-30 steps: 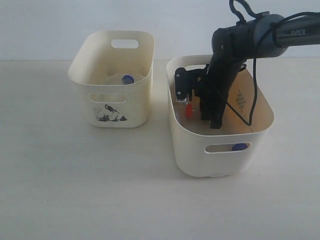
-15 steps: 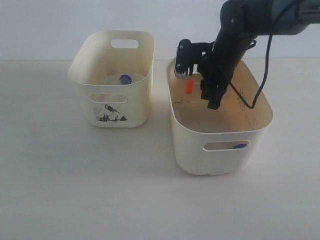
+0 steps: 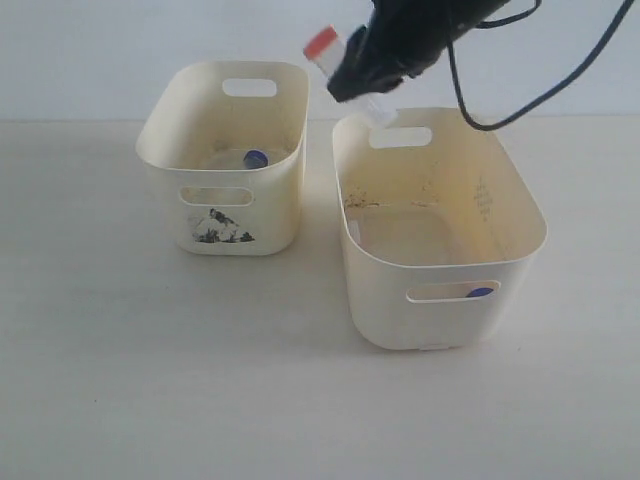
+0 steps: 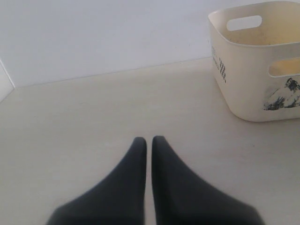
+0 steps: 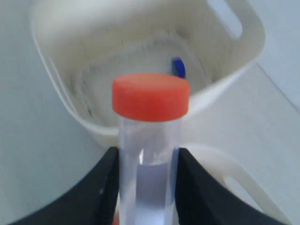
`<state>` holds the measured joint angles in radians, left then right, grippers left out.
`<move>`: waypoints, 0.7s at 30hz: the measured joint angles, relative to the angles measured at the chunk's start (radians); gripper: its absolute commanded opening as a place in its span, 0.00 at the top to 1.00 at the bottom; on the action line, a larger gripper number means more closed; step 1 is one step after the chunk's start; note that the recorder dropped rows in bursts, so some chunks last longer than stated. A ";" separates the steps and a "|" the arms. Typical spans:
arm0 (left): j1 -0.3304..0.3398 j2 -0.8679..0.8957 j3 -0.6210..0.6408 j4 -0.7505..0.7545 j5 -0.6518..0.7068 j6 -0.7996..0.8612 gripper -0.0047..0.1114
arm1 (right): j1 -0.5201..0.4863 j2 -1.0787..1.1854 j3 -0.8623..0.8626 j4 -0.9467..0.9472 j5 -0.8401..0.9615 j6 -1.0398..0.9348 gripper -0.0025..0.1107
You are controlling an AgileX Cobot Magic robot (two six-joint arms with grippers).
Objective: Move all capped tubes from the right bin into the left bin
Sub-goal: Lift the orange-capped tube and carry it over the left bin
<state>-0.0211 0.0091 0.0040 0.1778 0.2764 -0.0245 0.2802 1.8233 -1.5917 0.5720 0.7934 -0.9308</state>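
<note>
Transfer step, mid-carry. Right gripper (image 3: pixel 366 72) pinches orange-capped tube (image 3: pixel 321 44) mid-body, aloft above right bin (image 3: pixel 440 310) rim at 11 o'clock. Left gripper (image 4: pixel 148 146): fingers pressed together, empty. Next, likely: travel toward 9 o'clock over left bin (image 3: pixel 165 150), release. Blue cap (image 3: pixel 480 293) shows through right bin slot.

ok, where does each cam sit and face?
Exterior: raised, in front, looking down on small printed cream plastic bin and larger plain cream plastic bin; right gripper holds orange-capped clear tube aloft.
Left wrist: low over pale table, facing printed bin; shut left gripper shows.
Right wrist: looks past gripper and tube down into printed bin.
Shared: printed bin, all three.
</note>
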 measured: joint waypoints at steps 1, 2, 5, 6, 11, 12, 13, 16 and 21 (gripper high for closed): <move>0.000 0.000 0.000 0.000 0.000 0.000 0.92 | 0.000 0.000 0.000 0.089 -0.020 -0.005 0.98; 0.000 0.000 0.000 0.000 0.000 0.000 0.92 | 0.000 0.002 0.000 0.174 -0.041 -0.009 0.98; 0.000 0.000 0.000 0.000 0.000 0.000 0.92 | 0.000 0.029 0.000 0.388 -0.105 -0.011 0.98; 0.000 0.000 0.000 0.000 0.000 0.000 0.92 | 0.000 0.041 0.000 0.434 -0.132 -0.014 0.98; 0.000 0.000 0.000 0.000 0.000 0.000 0.92 | 0.000 0.137 0.000 0.652 -0.210 -0.056 0.98; 0.000 0.000 0.000 0.000 0.000 0.000 0.92 | 0.000 0.150 0.000 0.686 -0.212 -0.069 0.98; 0.000 0.000 0.000 0.000 0.000 0.000 0.92 | 0.004 0.164 0.000 0.710 -0.214 -0.086 0.98; 0.000 0.000 0.000 0.000 0.000 0.000 0.92 | 0.030 0.195 0.000 0.748 -0.239 -0.129 0.98; 0.000 0.000 0.000 0.000 0.000 0.000 0.92 | 0.104 0.220 0.000 0.765 -0.350 -0.235 0.95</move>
<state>-0.0211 0.0091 0.0040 0.1778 0.2764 -0.0245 0.3846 2.0432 -1.5917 1.3373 0.4432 -1.1663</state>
